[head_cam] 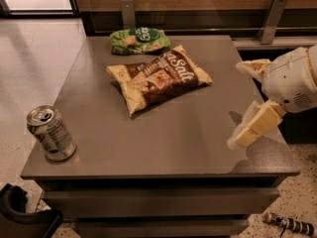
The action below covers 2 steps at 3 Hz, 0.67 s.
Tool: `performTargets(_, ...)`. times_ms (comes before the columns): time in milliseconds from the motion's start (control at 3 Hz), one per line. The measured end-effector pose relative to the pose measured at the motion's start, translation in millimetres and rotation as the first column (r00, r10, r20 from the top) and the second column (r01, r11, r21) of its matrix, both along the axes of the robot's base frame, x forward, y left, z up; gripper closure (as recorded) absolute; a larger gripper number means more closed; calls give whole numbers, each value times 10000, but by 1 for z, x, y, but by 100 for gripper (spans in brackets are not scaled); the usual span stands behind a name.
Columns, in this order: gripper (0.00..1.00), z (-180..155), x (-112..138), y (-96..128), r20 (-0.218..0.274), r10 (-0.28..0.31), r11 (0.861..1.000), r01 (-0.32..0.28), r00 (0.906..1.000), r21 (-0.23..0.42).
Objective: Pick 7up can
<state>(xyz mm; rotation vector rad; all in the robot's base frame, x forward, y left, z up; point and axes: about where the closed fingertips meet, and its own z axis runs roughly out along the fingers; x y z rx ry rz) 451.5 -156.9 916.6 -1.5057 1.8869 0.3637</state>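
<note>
The 7up can (50, 133) is a small silver can with a pull-tab top and dark print. It stands upright at the front left corner of the grey table (163, 143). My gripper (243, 100) hangs over the table's right edge, far to the right of the can. It is open and empty, with one cream finger (253, 127) well above the table top and the other (251, 67) further back.
A brown and cream chip bag (157, 77) lies at the table's middle back. A green snack bag (139, 39) lies behind it at the far edge. A wooden wall with metal brackets (271, 19) stands behind. A dark object (22, 217) sits on the floor at front left.
</note>
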Motion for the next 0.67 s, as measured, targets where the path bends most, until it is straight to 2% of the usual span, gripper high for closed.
performTargets(333,0,-2,-11,41,213,767,9798,-793,9968,1835)
performTargets(667,0,8,-23,89,280,1423,8994,-1411,9894,4137)
